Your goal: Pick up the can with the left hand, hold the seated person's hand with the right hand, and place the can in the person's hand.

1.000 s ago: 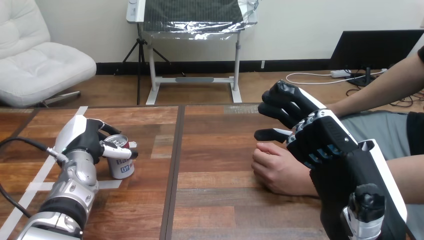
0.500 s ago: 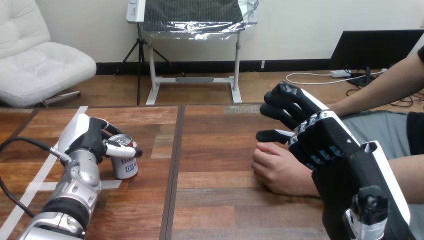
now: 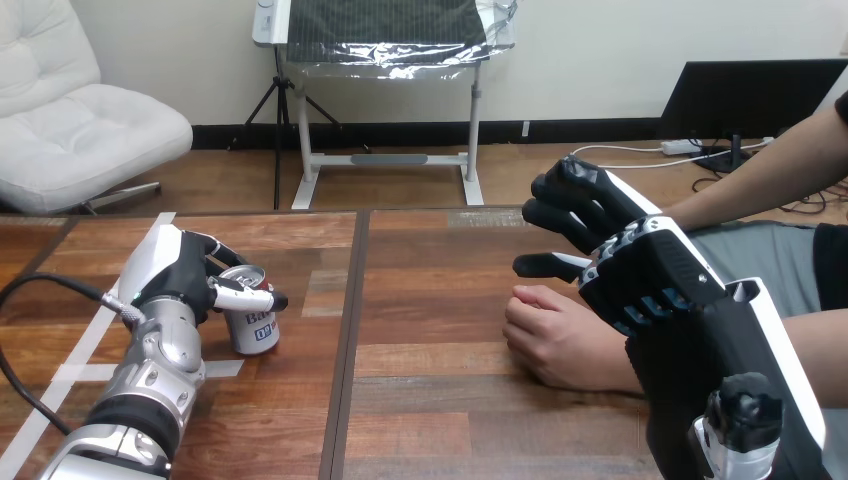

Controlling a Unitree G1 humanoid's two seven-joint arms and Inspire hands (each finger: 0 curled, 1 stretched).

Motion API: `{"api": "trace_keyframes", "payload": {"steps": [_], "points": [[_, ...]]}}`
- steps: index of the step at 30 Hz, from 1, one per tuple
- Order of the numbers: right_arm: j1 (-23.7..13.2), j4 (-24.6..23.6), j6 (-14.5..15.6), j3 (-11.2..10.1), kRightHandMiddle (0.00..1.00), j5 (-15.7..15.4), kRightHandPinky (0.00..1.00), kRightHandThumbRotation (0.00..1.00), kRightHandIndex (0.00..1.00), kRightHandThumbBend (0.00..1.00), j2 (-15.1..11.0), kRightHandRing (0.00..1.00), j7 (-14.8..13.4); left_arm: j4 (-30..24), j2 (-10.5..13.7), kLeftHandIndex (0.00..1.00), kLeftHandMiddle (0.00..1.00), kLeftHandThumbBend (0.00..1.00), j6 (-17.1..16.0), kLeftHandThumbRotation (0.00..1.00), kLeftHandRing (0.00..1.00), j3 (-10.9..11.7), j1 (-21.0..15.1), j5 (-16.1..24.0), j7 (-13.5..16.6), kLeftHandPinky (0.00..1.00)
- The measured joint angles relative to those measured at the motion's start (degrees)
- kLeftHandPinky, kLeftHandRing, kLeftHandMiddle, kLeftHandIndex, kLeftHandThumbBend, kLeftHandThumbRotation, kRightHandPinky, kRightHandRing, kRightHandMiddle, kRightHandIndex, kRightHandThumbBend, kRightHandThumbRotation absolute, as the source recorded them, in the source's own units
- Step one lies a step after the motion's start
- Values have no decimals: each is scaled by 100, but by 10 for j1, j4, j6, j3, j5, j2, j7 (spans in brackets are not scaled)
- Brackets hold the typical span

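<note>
A silver can (image 3: 252, 325) with blue print stands upright on the left part of the wooden table (image 3: 430, 400). My left hand (image 3: 180, 275) is beside it on the left, its fingers curled behind the can and its thumb (image 3: 245, 296) across the can's front. The person's hand (image 3: 560, 338) rests loosely curled on the table at centre right. My right hand (image 3: 640, 270) hovers well above and behind it, fingers relaxed and spread, thumb (image 3: 545, 265) pointing left. Its fingers are not curled round the person's hand.
White tape lines (image 3: 90, 345) cross the table's left part near the can. A dark seam (image 3: 345, 350) runs down the table between the can and the person's hand. The person's other forearm (image 3: 760, 175) reaches in from the upper right.
My left hand has shifted a little to the right with the can in its grip. My right hand has kept its place above the person's hand, which has stayed put.
</note>
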Motion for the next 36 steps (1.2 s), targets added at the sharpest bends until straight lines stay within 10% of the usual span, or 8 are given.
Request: {"api": "trace_keyframes", "payload": {"steps": [36], "points": [[-28, 12, 18, -28, 88, -41, 84, 92, 87, 100, -9, 90, -4, -10, 3, 47, 45, 72, -25, 0, 38, -3, 1, 4, -15, 30]]}}
